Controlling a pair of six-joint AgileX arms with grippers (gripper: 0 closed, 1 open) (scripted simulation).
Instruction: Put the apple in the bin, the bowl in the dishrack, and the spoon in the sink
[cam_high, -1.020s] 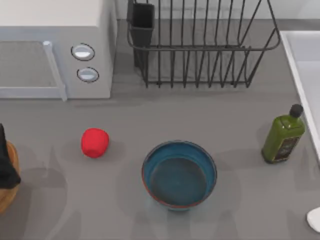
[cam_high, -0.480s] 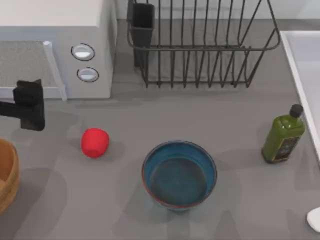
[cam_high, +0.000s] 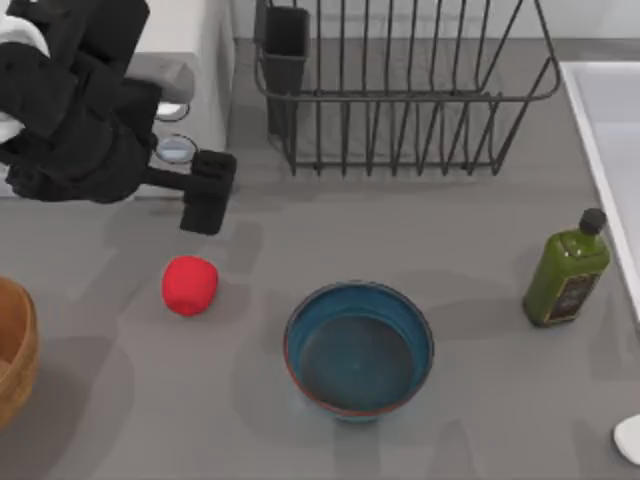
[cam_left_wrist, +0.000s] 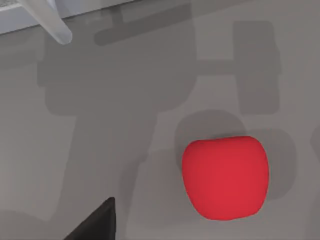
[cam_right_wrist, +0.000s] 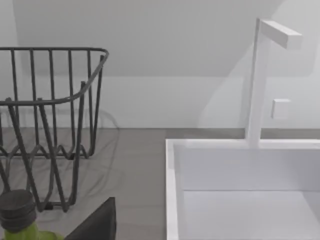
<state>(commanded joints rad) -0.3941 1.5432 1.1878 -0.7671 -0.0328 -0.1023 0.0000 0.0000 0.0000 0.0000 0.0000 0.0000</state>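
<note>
Apple sits lower left of top view, on the table, untouched. Left gripper has swung in from the left edge w/in half a sec, now just above the apple; finger opening can't be told, nothing held. Bin at left edge. Est.: pre-grasp approach.

One apple, one bowl, one dishrack, one bin, one sink, one spoon, one oil bottle, one microwave with two knobs
</note>
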